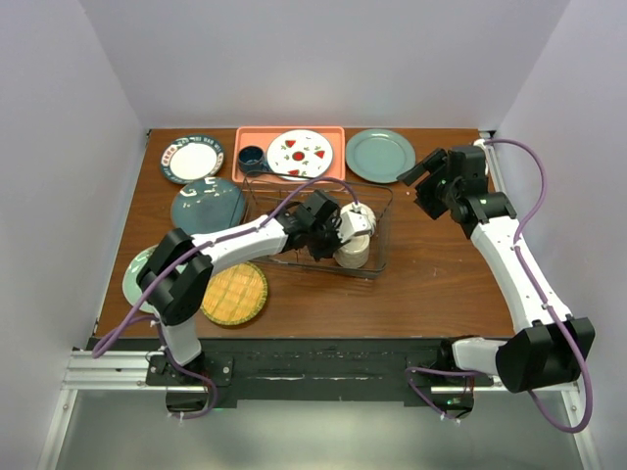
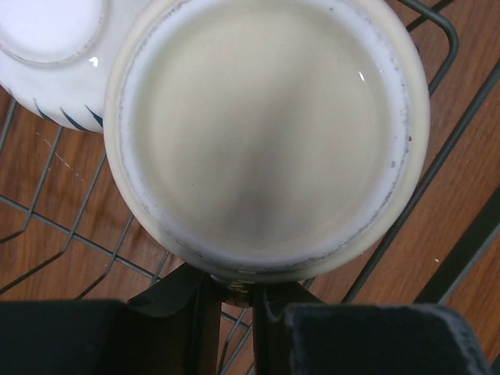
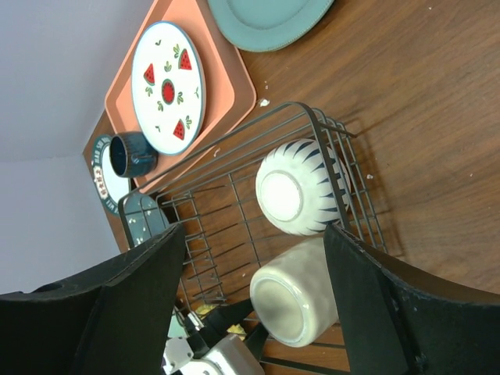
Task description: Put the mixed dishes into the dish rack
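Brown wood table (image 1: 441, 284), pale walls (image 1: 294, 59); left tool (image 2: 234, 301) pinching cream bowl (image 2: 266, 133) rim in dish rack (image 1: 269, 220); right tool (image 1: 419, 186) wide, empty

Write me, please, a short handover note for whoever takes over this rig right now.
Left gripper: shut on the cream bowl at its rim, bowl upside down inside the dish rack.
Right gripper: open, empty, above the table's right side.
Done: striped bowl upside down in the rack.
To do: release the cream bowl; rack the dark teal plate, green-rimmed plate, pale green plate and yellow woven plate, all on the table's left side.
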Available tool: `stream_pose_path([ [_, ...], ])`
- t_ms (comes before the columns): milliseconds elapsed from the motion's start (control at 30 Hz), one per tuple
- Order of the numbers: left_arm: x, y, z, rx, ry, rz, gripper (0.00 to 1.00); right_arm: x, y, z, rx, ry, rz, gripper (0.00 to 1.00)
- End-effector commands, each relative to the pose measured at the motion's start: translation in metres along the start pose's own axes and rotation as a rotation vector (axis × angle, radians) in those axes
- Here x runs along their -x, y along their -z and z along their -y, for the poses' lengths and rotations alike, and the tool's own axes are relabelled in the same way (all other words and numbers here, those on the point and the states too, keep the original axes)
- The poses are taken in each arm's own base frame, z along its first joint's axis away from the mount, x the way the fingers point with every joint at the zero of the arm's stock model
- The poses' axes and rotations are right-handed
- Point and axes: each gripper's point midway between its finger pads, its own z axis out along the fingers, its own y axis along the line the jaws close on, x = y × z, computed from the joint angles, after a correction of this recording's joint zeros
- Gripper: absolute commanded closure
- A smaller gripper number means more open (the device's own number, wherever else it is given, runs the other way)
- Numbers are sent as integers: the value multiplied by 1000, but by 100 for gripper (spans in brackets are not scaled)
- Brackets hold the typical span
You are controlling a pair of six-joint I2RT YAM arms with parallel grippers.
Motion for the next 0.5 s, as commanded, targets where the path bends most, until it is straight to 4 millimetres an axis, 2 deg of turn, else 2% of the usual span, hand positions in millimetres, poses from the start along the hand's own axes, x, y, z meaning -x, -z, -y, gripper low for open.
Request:
stream_pose_path([
  [0, 50, 7, -18, 64, -54, 117, 100, -1, -2, -2, 28, -5, -13, 25],
  [467, 40, 3, 3, -27, -105, 75, 100, -4, -8, 4, 27, -27, -38, 26],
])
